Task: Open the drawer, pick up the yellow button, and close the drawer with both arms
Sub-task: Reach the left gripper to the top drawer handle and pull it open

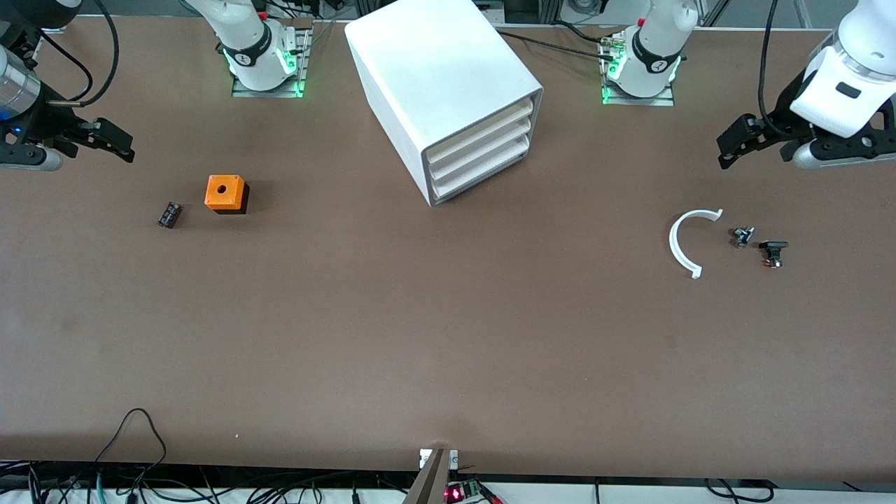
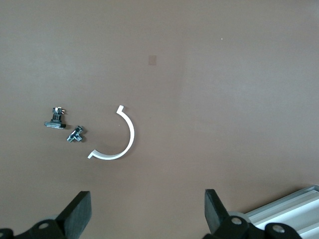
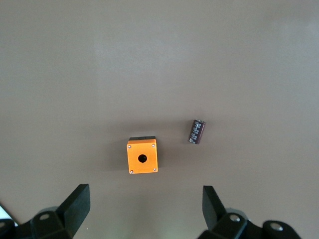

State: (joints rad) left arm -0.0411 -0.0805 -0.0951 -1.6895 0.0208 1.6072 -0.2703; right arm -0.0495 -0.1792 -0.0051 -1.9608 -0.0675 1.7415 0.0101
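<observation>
Jaws apart on both: left gripper (image 1: 728,148) and right gripper (image 1: 120,145) hang over the table ends, either side of the cabinet (image 1: 448,98); its top drawer (image 1: 483,131) is shut, contents hidden; button unseen.

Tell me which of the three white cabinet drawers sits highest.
The top white tray drawer directly under the white box cabinet's roof; the other two sit stacked beneath it. All three look closed.

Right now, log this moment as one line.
white cabinet's top drawer: closed | left claw: open, moving | right claw: open, waiting | button: unseen
</observation>
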